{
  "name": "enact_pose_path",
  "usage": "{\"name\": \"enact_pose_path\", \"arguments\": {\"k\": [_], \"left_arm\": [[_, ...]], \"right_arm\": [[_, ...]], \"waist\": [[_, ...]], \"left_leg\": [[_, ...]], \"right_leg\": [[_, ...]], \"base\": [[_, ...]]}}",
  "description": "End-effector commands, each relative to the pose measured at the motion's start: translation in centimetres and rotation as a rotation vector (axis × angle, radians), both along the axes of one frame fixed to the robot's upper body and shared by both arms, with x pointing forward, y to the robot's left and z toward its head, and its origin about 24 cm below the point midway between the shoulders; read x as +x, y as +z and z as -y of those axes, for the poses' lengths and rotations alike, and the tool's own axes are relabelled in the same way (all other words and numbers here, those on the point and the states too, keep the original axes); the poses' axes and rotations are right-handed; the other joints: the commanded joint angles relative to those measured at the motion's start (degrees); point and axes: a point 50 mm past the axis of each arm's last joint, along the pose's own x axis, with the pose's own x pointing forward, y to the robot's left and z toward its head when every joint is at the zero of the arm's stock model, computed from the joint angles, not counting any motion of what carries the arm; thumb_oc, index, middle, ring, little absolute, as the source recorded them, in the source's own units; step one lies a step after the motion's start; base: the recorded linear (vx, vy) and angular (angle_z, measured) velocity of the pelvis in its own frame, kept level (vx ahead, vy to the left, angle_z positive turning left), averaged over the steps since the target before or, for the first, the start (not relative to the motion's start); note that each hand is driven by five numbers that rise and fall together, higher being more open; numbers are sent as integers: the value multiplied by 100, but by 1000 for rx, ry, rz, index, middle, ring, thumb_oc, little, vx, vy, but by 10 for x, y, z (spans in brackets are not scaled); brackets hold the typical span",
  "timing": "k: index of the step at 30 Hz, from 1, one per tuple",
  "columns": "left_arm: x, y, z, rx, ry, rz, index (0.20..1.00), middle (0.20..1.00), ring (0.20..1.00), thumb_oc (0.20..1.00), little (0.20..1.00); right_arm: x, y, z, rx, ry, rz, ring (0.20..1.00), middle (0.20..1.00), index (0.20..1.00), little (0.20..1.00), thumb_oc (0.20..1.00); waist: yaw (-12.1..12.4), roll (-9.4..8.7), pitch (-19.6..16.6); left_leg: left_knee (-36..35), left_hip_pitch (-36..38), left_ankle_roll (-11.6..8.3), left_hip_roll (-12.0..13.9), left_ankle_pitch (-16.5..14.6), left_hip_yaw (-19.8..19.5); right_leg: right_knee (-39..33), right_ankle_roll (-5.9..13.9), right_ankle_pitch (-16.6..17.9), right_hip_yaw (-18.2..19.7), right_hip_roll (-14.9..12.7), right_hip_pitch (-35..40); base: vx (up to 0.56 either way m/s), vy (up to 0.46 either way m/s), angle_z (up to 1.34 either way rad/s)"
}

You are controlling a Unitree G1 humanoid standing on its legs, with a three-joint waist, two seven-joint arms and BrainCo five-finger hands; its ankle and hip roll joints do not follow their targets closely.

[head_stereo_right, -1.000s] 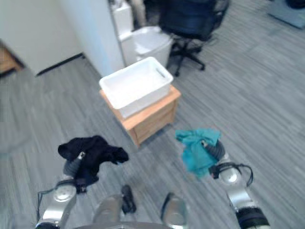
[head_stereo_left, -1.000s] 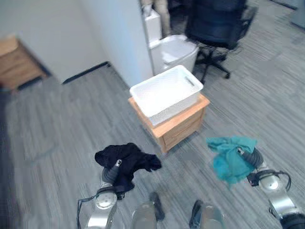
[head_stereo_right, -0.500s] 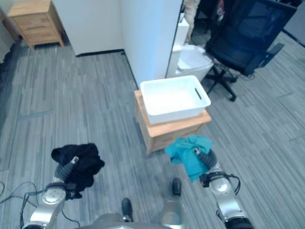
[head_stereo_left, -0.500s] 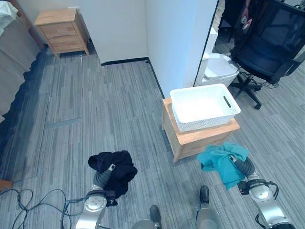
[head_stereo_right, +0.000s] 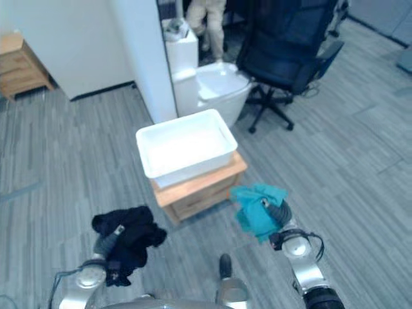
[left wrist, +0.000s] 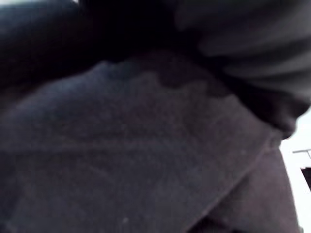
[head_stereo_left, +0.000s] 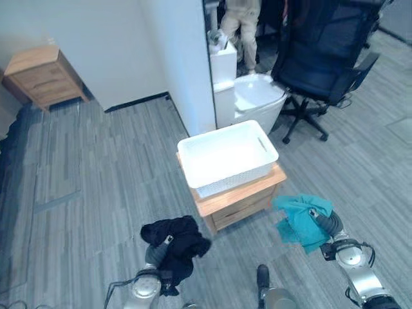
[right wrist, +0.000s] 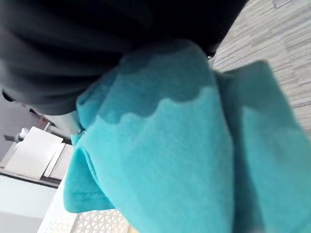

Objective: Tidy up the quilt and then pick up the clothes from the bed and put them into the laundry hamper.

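A white perforated laundry hamper point(head_stereo_left: 233, 181) stands on a low wooden stand point(head_stereo_left: 241, 201) in the middle of the floor. My left hand point(head_stereo_left: 156, 255) is low at the left, shut on a bundled black garment point(head_stereo_left: 177, 239) that drapes over it. In the left wrist view the black garment point(left wrist: 121, 145) lies right against the camera. At the lower right, just right of the stand, my right hand point(head_stereo_left: 326, 223) is shut on a teal garment point(head_stereo_left: 301, 217). The teal garment point(right wrist: 170, 160) hangs over the hand in the right wrist view. Both garments are held lower than the hamper's rim.
A white wall corner point(head_stereo_left: 183, 58) rises behind the hamper, with a white toilet point(head_stereo_left: 257, 96) beside it. A black office chair point(head_stereo_left: 322, 45) stands at the back right, and a person's legs point(head_stereo_left: 239, 19) show behind. A wooden nightstand point(head_stereo_left: 38, 77) is at the far left.
The whole view has swung, so the camera moved. The hamper now sits nearer the middle. Both hands still hold their garments in the same way.
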Motion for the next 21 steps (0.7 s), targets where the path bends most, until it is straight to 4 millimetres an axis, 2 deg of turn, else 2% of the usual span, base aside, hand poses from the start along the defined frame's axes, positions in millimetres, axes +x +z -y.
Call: {"name": "enact_pose_path", "arguments": {"k": [1,2,3,5,7,8,9,11,12,13,14,16,17,18,19,21], "left_arm": [[19,18,1,-16,-11,117,200,200,200,200,200],[20,19,4,-25,-15,124,200,200,200,200,200],[21,19,7,-35,-24,127,200,200,200,200,200],[24,22,8,-31,-34,141,200,200,200,200,200],[24,23,7,-22,-43,144,200,200,200,200,200],[22,21,-2,46,-71,114,200,200,200,200,200],[22,21,-3,47,-71,114,200,200,200,200,200],[18,21,-14,92,-70,98,200,200,200,200,200],[18,21,-14,93,-69,99,200,200,200,200,200],[16,23,-24,127,-55,98,200,200,200,200,200],[15,24,-27,131,-49,97,200,200,200,200,200],[15,25,-30,136,-40,103,200,200,200,200,200],[13,27,-36,142,-21,108,200,200,200,200,200],[13,27,-36,142,-21,107,200,200,200,200,200],[16,29,-38,148,-17,117,200,200,200,200,200],[17,29,-42,159,1,117,200,200,200,200,200]], "right_arm": [[18,25,-1,6,42,119,200,200,200,200,200],[19,26,-2,13,41,122,200,200,200,200,200],[19,25,-1,13,29,122,200,200,200,200,200],[18,25,2,11,6,131,200,200,200,200,200],[17,26,5,0,-1,135,200,200,200,200,200],[17,29,5,-21,1,147,200,200,200,200,200],[17,29,5,-21,1,147,200,200,200,200,200],[21,34,0,-17,24,171,200,200,200,200,200],[21,34,0,-16,25,171,200,200,200,200,200],[26,41,-4,-5,38,201,200,200,200,200,200],[27,43,-5,-1,40,210,200,200,200,200,200],[29,46,-5,4,42,224,200,200,200,200,200],[37,63,-7,5,63,294,200,200,200,200,200],[37,63,-7,5,63,293,200,200,200,200,200],[44,78,-9,2,82,356,200,200,200,200,200],[49,89,-9,-19,102,398,200,200,200,200,200]], "waist": [[41,-215,-7],[71,-231,-3],[39,-269,-19],[4,-241,-29],[-10,-229,-9],[-6,-282,21],[2,-296,25],[-26,-324,129],[-18,-335,130],[-27,-296,256],[-21,-266,295],[-1,-288,275],[49,-403,228],[29,-388,230],[-25,-426,230],[-54,-413,234]], "left_leg": [[182,-453,196,-454,-416,-678],[90,-506,253,-747,-646,-836],[49,-581,298,-913,-683,-767],[3,-605,385,-1012,-666,-486],[-52,-548,402,-971,-640,-382],[-501,-253,520,-958,-598,-335],[-565,-219,529,-983,-564,-325],[-951,25,592,-942,-498,-311],[-954,23,599,-954,-498,-298],[-995,112,555,-782,-545,-310],[-995,146,549,-714,-556,-369],[-995,170,539,-714,-610,-419],[-995,186,439,-750,-739,-525],[-995,195,432,-730,-748,-543],[-995,220,319,-712,-864,-766],[-995,289,192,-600,-995,-1009]], "right_leg": [[47,609,-361,-74,-599,174],[51,617,-379,-46,-556,210],[59,632,-368,-94,-545,227],[131,646,-463,-138,-498,265],[336,625,-533,-174,-489,241],[1198,795,-446,-340,-544,-41],[1270,805,-482,-325,-566,-73],[2120,1201,-45,-309,-614,-483],[2173,1205,-60,-287,-627,-520],[2949,1281,290,-187,-579,-983],[3131,1281,313,-136,-579,-1147],[3071,1281,229,-77,-672,-1240],[1839,1108,-99,-110,-1002,-1176],[1771,1105,-86,-146,-984,-1119],[715,1065,-64,166,-929,-1185],[196,1208,166,633,-888,-1318]], "base": [[114,-69,5],[133,-88,-15],[75,-31,-39],[46,47,-32],[71,74,16],[78,85,31],[120,103,24],[71,45,8],[64,3,2],[62,-22,-6],[142,-36,-11],[213,-70,12],[257,-117,26],[436,-260,30],[300,-236,25],[421,-384,39]]}}
